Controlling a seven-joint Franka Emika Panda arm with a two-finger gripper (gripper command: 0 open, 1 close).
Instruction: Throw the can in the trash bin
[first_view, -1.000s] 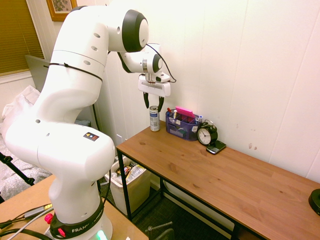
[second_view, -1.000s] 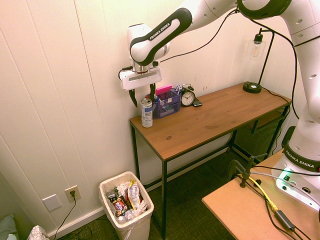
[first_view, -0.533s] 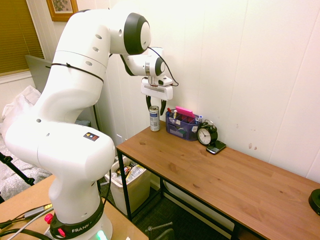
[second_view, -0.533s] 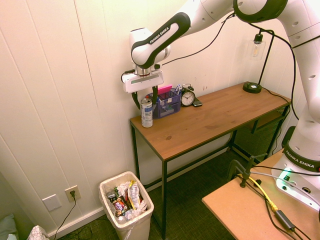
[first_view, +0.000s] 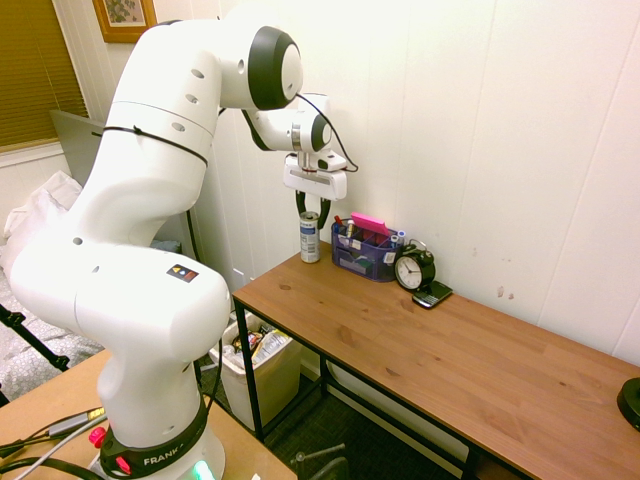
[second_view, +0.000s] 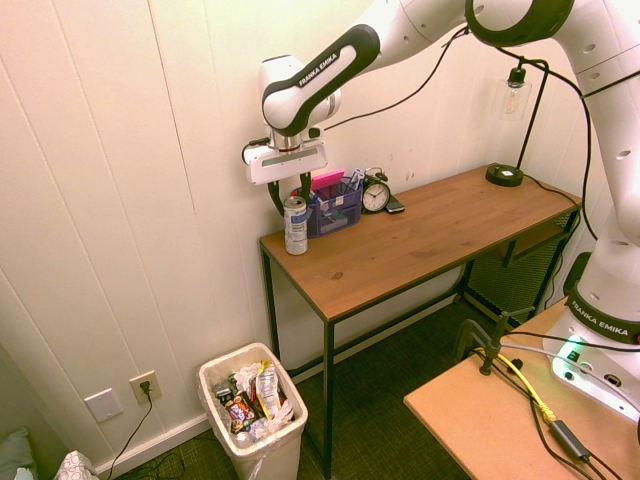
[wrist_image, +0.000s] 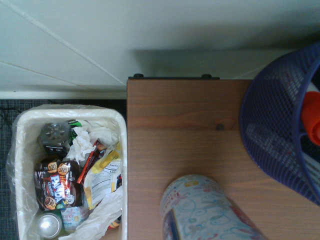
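Tool: the tool (first_view: 310, 212) points straight down over the top of the can (first_view: 309, 238), its dark fingers (second_view: 276, 199) drawn in at the can's upper rim; whether they already press the metal cannot be told from these views.
Can: it stands upright on the counter (first_view: 440, 350) at the end corner near the wall, just beside the blue mesh organizer (first_view: 364, 252); in the wrist view its patterned top (wrist_image: 200, 210) rises from the lower edge.
Trash bin: the off-white trash bin (second_view: 250, 415) sits on the floor below and beyond that end of the counter, lined with a bag and already part full of wrappers and a crushed can; its rim (wrist_image: 70, 111) shows beside the counter edge in the wrist view.
Step in hand: judged to be the grasp, with the fingers closing on the can and no lift begun.
Next move: a firm hold on the slim can, then a straight lift clear of the organizer, a carry out past the counter's end, and a release above the bin's opening.
Change from earlier frame: a second ago the fingers stood spread wide on either side of the can; now they are drawn in close, and the tool sits slightly lower.
Background: an alarm clock (first_view: 414, 268) stands further along the wall, well apart from the can.
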